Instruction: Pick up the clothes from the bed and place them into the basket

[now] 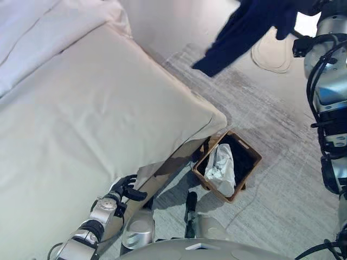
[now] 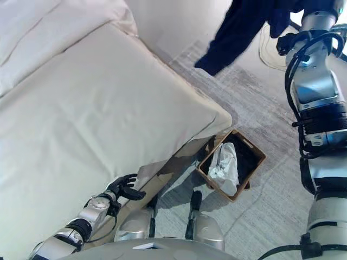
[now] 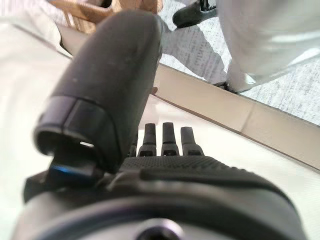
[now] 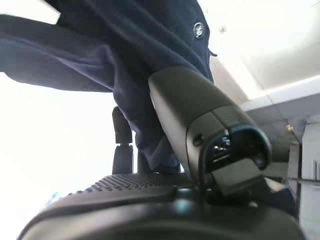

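Observation:
My right hand is raised high at the far right and is shut on a navy blue garment, pinched between thumb and fingers. The garment hangs in the air over the floor, beyond the bed's corner. A brown wooden basket stands on the floor by the bed's corner and holds a white cloth and a dark cloth. My left hand is open and empty, low at the bed's near edge; it also shows in the left wrist view.
The bed with its cream cover takes up the left side, with a white duvet at the far left. A grey patterned rug covers the floor. A pale rounded object lies on the floor behind the garment.

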Controlling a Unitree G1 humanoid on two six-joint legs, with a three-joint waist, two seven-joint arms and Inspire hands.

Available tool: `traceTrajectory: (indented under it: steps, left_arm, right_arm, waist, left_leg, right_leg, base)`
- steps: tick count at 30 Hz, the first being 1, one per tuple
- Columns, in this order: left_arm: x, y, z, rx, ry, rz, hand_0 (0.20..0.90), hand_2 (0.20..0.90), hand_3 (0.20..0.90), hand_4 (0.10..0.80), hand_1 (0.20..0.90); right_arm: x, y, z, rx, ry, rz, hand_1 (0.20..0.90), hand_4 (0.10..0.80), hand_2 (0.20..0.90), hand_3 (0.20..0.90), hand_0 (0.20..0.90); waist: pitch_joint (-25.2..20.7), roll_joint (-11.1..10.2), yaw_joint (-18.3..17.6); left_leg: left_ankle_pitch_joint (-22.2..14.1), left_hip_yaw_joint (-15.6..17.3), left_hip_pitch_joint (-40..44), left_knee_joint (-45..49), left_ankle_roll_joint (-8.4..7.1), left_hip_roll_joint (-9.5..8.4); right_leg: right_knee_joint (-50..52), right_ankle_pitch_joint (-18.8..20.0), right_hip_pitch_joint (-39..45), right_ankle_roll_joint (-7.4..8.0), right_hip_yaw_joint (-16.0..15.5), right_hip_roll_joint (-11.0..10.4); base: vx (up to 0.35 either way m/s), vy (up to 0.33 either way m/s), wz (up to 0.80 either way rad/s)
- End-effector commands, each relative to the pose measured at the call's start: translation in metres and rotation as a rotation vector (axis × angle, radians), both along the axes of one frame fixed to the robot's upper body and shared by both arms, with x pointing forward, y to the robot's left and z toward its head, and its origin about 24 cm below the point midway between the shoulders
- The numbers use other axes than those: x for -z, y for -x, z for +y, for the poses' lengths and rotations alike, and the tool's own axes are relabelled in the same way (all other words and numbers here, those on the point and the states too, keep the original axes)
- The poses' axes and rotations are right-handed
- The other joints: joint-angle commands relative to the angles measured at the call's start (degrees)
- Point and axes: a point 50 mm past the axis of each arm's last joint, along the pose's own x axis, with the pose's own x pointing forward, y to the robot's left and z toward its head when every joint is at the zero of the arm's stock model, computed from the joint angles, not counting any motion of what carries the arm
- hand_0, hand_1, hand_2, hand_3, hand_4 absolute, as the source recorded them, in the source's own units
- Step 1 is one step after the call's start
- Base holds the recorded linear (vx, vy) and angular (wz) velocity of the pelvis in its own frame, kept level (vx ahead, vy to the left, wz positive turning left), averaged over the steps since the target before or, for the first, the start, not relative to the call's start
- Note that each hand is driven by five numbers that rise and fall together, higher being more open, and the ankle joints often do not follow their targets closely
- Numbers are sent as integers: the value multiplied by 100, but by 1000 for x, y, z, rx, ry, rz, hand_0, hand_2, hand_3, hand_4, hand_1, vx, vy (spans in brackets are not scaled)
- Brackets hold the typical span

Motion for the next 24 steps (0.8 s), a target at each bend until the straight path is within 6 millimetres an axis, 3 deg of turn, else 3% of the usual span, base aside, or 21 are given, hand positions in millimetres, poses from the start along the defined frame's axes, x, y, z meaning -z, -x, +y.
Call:
traceTrajectory:
  steps: [1,8,14,20,24]
  left_arm:
    - [20,49,17,83,-89,191,900,900,900,800,900]
    - [18,48,26,121,-123,214,900,900,900,800,900]
    - [12,37,29,137,-125,177,900,900,900,800,900]
    - [12,39,27,128,-104,153,900,900,900,800,900]
    - [10,37,29,111,-107,137,900,900,900,800,900]
  right_arm:
    - [-38,20,-12,46,89,-126,300,100,300,200,300]
    - [-38,24,-30,87,85,-59,300,100,300,200,300]
    - [-17,21,-47,142,107,77,300,100,300,200,300]
    - [22,22,-70,223,167,277,300,100,300,200,300]
    - [66,29,-67,192,155,352,300,100,300,200,300]
  waist:
    - [-1133,-180,36]
    - [-1171,-200,-32]
    - [-1128,-174,-91]
    - [-1123,-89,-217]
    - [-895,26,-400]
  left_leg:
    - [-711,-51,91,209,169,-152]
    - [-796,5,148,337,143,-120]
    - [-842,31,191,409,156,-112]
    - [-852,46,268,367,167,-99]
    - [-886,63,81,594,198,-78]
  right_leg:
    - [306,-472,175,142,-114,-35]
    - [302,-492,246,142,-93,-57]
    - [427,-593,285,112,-114,-53]
    - [477,-659,302,84,-55,-32]
    - [752,-734,58,40,58,-35]
  base:
    - [14,-61,-5]
    - [-7,-55,-9]
    - [-14,-50,-6]
    - [36,-32,-1]
    - [-38,-60,2]
